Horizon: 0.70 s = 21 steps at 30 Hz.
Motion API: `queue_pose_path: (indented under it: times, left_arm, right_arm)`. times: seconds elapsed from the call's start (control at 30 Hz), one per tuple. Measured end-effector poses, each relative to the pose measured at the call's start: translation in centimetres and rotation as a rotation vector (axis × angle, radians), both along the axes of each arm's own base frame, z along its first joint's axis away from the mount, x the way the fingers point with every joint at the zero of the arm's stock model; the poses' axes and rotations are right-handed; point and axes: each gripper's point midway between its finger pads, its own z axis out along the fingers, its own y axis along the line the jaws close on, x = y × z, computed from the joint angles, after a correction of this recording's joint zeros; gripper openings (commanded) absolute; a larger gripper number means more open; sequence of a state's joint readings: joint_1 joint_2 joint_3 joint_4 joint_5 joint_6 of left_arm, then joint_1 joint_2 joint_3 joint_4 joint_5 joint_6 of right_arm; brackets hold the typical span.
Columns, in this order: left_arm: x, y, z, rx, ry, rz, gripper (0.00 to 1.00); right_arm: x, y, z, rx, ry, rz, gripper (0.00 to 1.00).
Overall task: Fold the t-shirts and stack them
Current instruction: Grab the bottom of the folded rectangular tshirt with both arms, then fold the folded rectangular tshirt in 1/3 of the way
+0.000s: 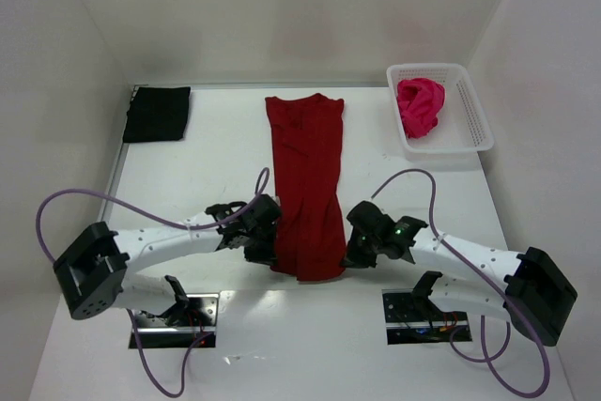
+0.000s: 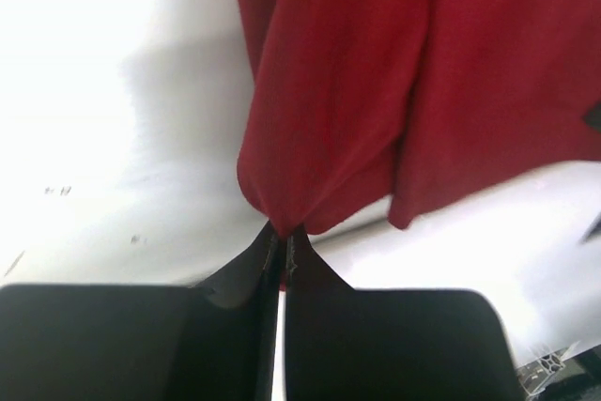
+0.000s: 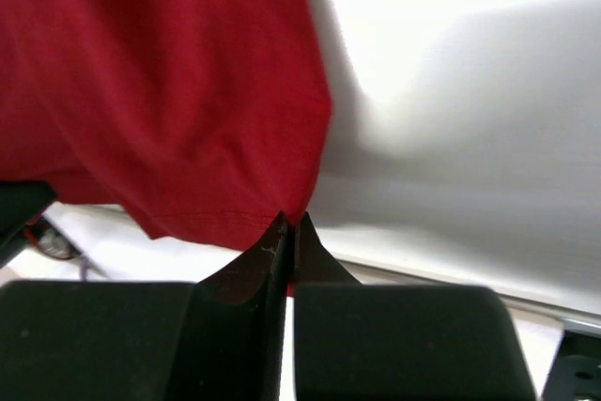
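Crimson-dyed and folded into a long narrow strip, the red t-shirt [image 1: 305,185] lies down the middle of the table [image 1: 207,185], collar end away from us. We have our left gripper [image 2: 282,237] pinched tight on its near left corner and our right gripper [image 3: 289,227] clamped on its near right corner. The near hem seems slightly lifted, though the top view leaves that unclear. We see the black t-shirt [image 1: 157,114] folded at far left, and the pink t-shirt [image 1: 420,106] crumpled in the white basket [image 1: 474,110].

Probably a lab, white-walled test table [image 1: 211,171]
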<state>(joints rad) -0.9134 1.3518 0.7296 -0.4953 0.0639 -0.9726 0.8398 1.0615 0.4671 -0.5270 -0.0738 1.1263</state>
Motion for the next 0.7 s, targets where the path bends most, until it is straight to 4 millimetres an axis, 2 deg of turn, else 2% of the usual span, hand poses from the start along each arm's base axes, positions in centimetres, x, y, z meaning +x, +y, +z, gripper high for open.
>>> queue_pose_path:
  times: [0.1,0.27,0.4,0.57,0.7]
  left_arm:
    - [0.3,0.2,1.6,-0.020,-0.039,0.008,0.00]
    - [1.7,-0.2,5.0,-0.051,-0.120,0.023,0.00]
    - [3.0,-0.6,7.0,-0.059,-0.175,0.022,0.00]
    - [5.3,0.2,8.7,-0.056,-0.224,0.052,0.00]
    - [7.9,1.3,9.7,-0.044,-0.258,0.086,0.00]
  right_arm:
    - [1.0,0.8,1.6,0.019,-0.039,0.009,0.01]
    - [3.7,2.9,6.2,0.084,-0.162,0.020,0.01]
    - [5.7,3.9,9.1,0.108,-0.243,0.033,0.01]
    - [8.5,3.5,10.7,0.090,-0.303,0.010,0.01]
    - [10.9,2.1,10.8,0.048,-0.328,-0.029,0.01]
